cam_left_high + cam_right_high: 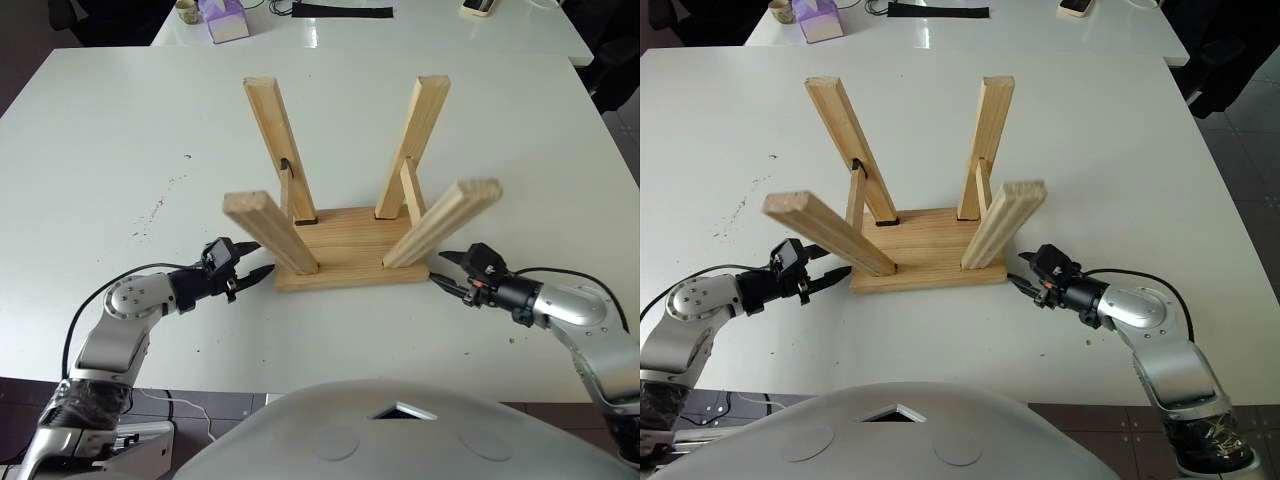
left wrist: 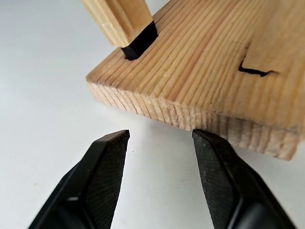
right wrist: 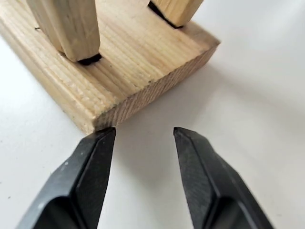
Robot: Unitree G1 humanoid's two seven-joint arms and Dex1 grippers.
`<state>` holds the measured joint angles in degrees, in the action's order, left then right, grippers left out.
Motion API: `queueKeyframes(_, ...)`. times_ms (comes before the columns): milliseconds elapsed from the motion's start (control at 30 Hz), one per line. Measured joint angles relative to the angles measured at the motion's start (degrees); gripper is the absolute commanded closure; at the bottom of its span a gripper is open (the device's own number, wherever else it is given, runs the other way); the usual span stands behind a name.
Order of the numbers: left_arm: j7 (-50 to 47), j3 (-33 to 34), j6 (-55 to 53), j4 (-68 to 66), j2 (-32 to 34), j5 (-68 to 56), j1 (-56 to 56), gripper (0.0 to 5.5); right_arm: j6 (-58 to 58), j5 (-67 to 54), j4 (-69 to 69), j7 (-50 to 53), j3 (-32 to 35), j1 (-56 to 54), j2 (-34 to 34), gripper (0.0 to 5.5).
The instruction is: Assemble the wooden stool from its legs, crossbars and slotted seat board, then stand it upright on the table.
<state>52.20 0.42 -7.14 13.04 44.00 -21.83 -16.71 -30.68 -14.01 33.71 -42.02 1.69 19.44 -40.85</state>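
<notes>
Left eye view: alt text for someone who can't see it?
The wooden stool rests upside down on the white table, seat board flat, legs up. The left claw and right claw sit open at its near corners.

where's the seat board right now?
In the head views the seat board lies flat on the white table, legs sticking up, left gripper at its near left corner, right gripper at its near right corner.

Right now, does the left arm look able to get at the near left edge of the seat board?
Probably yes. The left end effector is open and sits right at the seat board edge, with only bare table between them; the nearest leg stands further in.
</notes>
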Motion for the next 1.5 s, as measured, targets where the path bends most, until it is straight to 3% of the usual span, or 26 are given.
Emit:
queueKeyframes(267, 1.04, 11.37, -14.81, 11.51, 7.00, -12.76, -0.80, 3.01, -7.23, -16.05, 13.41, -2.11, 14.05, 0.05, -4.84, 3.23)
queueKeyframes(567, 10.21, 14.40, -17.16, 14.19, 9.83, -13.17, -4.36, 3.01, -8.79, -18.38, 14.25, -4.35, 16.04, 0.23, -9.42, 3.23)
queueKeyframes(700, 12.98, 12.22, -8.69, 12.30, 8.72, -8.38, -3.77, 3.01, -4.07, -16.65, 11.98, -6.69, 16.18, 2.01, -10.70, 3.23)
queueKeyframes(800, 9.55, 7.58, -1.08, 2.81, 4.49, -0.03, 1.06, 3.01, -1.27, -16.29, 8.76, -11.63, 12.46, 3.35, -11.22, 3.23)
queueKeyframes(967, 11.69, 5.18, 8.70, -7.40, 4.66, 6.04, 3.57, 3.01, 5.42, -10.74, -3.30, -15.59, 8.84, 1.35, -11.94, 3.23)
queueKeyframes(1200, 16.37, -0.17, 9.58, -10.03, 4.77, 6.81, 5.28, 2.49, 10.02, -7.47, -12.42, -18.24, 0.45, -3.19, -9.22, 2.27)
queueKeyframes(1500, 17.85, -5.84, 15.42, -19.65, -0.25, 9.75, 12.66, 2.49, 13.03, -5.63, -16.80, -18.45, -6.03, -7.25, -4.67, 2.27)
